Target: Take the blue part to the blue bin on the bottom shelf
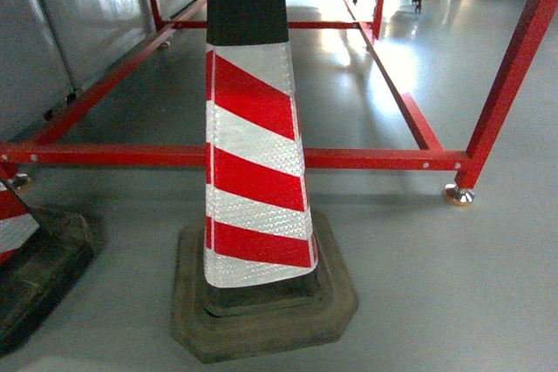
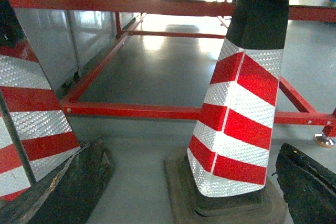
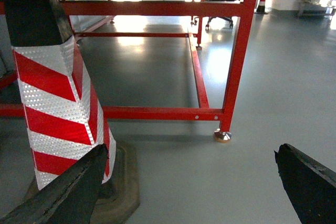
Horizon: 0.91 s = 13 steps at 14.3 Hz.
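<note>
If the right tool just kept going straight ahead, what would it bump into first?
Probably the red frame: its low bar crosses the grey floor ahead of the open right tool. The striped cone stands off to the left, so it would likely be missed. Depth is hard to judge.

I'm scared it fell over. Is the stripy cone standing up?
Upright. The traffic cone stands straight, its black base flat on the grey floor.
</note>
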Motion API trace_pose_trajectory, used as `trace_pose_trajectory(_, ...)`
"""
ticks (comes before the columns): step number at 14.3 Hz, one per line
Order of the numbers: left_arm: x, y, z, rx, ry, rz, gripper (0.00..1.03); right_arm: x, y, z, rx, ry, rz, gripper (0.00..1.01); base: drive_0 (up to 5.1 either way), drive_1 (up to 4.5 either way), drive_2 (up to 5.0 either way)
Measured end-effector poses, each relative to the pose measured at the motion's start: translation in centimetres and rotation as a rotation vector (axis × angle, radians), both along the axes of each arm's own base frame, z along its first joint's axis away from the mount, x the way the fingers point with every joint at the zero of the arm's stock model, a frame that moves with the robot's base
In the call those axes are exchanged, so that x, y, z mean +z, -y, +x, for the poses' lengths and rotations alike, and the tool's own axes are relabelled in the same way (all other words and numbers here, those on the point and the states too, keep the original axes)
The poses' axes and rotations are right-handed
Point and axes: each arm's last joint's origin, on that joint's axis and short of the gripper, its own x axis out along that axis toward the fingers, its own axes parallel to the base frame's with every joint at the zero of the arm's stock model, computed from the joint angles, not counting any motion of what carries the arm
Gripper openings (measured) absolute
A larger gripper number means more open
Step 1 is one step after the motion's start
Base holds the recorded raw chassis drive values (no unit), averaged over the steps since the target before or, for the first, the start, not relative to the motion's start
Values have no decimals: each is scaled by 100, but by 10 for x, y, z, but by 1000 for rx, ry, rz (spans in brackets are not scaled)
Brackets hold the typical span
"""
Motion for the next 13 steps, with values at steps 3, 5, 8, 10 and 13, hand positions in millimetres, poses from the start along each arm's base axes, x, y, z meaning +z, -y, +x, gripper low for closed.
trace_pose_trajectory(3,0,0,0,0,0,0,98,0,0,0,0,0,0,98,0,0,0)
trace_pose_trajectory(5,0,0,0,0,0,0,98,0,0,0,0,0,0,98,0,0,0)
trace_pose_trajectory(8,0,0,0,0,0,0,98,0,0,0,0,0,0,98,0,0,0)
trace_pose_trajectory(10,0,0,0,0,0,0,98,0,0,0,0,0,0,98,0,0,0)
trace_pose_trajectory(13,0,0,0,0,0,0,98,0,0,0,0,0,0,98,0,0,0)
